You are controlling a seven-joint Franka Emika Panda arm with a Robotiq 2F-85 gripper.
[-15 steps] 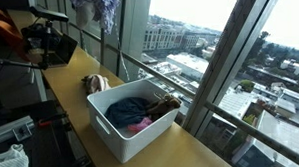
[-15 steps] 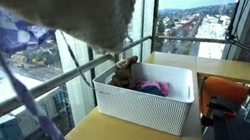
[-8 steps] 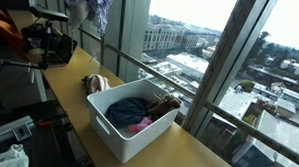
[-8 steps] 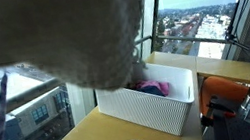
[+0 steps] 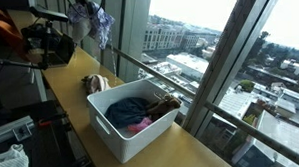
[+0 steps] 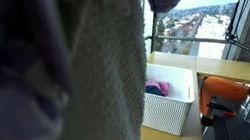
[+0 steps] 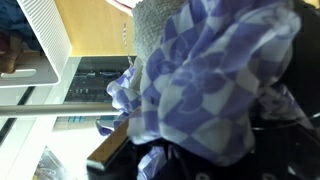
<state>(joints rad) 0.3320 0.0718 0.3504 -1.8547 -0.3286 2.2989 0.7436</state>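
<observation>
Closest to me, the end effector (image 7: pixel 265 135) is clamped tight on a bunch of fabric. Most of it is buried in the folds, so I can't make out the fingertips. What it grips is a checked cloth (image 7: pixel 200 80), blue and white. A grey knit piece (image 7: pixel 155 25) hangs against the cloth and looks caught up in the same pinch, though I can't be sure. Pinched at one gathered spot, the fabric drapes loose under its own weight. In an exterior view the checked cloth (image 5: pixel 92 17) hangs high above the far end of the wooden surface (image 5: pixel 64 81), well apart from everything on it. I'd judge that height keeps the trailing ends clear.

Further along the surface a striped rag (image 5: pixel 95 83) lies crumpled just beside the white bin (image 5: pixel 131 139). The bin stands close to the window side and its open top makes it easy to reach from above. Inside lie a dark blue garment (image 5: pixel 126 112) and something pink (image 6: pixel 158 87), with a brown piece at the far corner. Past the railing, the city lies far below.
</observation>
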